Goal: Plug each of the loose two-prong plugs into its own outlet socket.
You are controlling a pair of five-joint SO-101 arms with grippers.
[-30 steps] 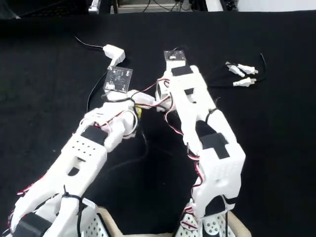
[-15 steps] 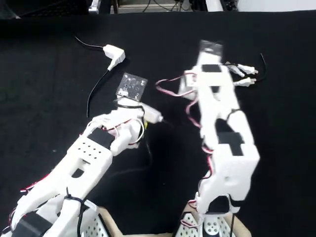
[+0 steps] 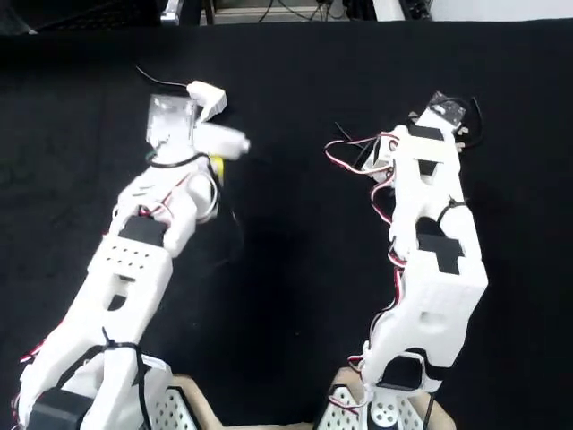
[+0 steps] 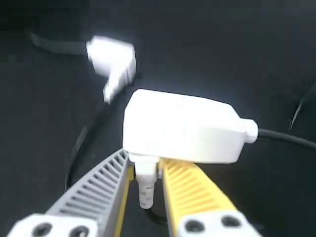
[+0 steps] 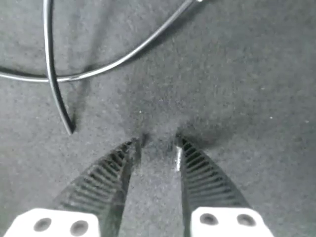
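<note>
Within the last second both arms leave the middle of the high view and part. The left arm swings to the upper left, taking the white corded block (image 3: 222, 141) with it. The right arm swings to the upper right, over the spot where the loose plugs lay. The angled plug-and-socket pair at upper left stays where it was, so the block now sits just beside it. This looks like a move to carry socket and plug away together, as they are already mated.

The left gripper (image 4: 145, 160) is pinching a short white stub (image 4: 144, 185) on the underside of the block, with the grey and yellow jaws pressed against it on either side. The block rides above the jaw tips. In the high view its long axis runs nearly across the frame, tilted slightly down to the right, and its narrow end points right, toward the centre. In the left wrist view the cord (image 4: 286, 139) leaves that end at middle right.

The right gripper (image 5: 157, 145) is a little spread, its tips down at the black cloth (image 5: 247, 74) with nothing between them. Black cords (image 5: 52, 74) lie in the upper left of its wrist view — no plug body shows there.
</note>
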